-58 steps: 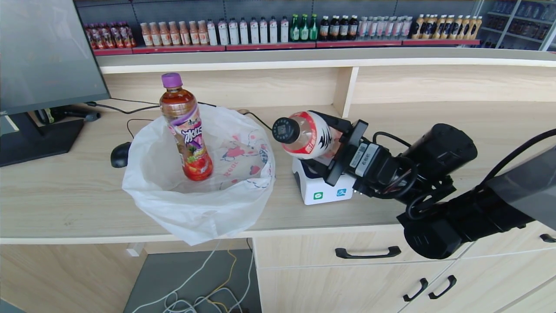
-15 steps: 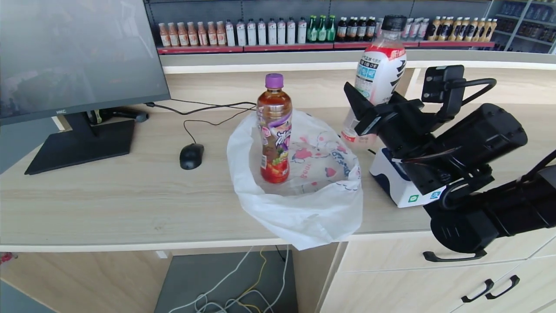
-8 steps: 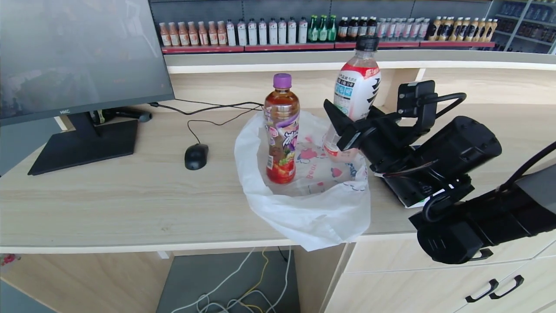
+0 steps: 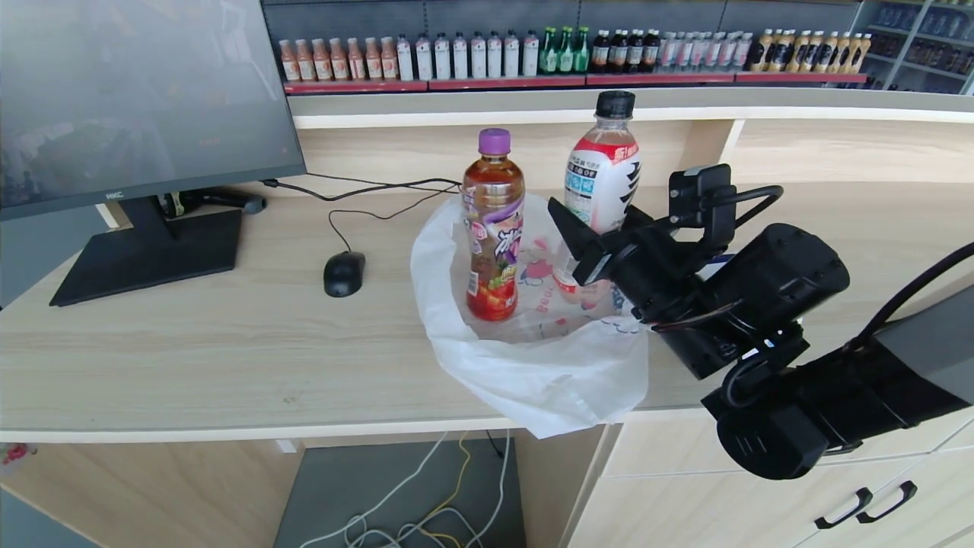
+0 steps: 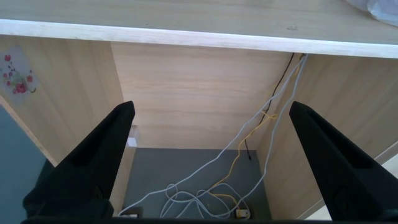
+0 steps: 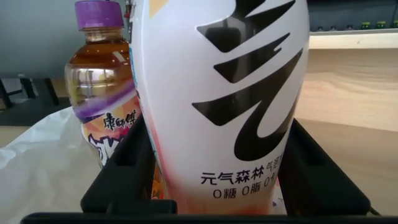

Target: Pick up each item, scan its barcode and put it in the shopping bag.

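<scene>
The right tool (image 4: pixel 598 232), clamped on the black-capped, white-labelled plastic bottle (image 4: pixel 605 179), has lowered it upright into the white plastic shopping bag (image 4: pixel 533 373); presumably scanned, it awaits release.

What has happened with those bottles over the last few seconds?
The right gripper, shut on the white bottle throughout, turned it from lying sideways to upright, then carried it leftward and down into the mouth of the shopping bag, beside the purple-capped bottle. That bottle, the bag, mouse and monitor stayed put.
</scene>
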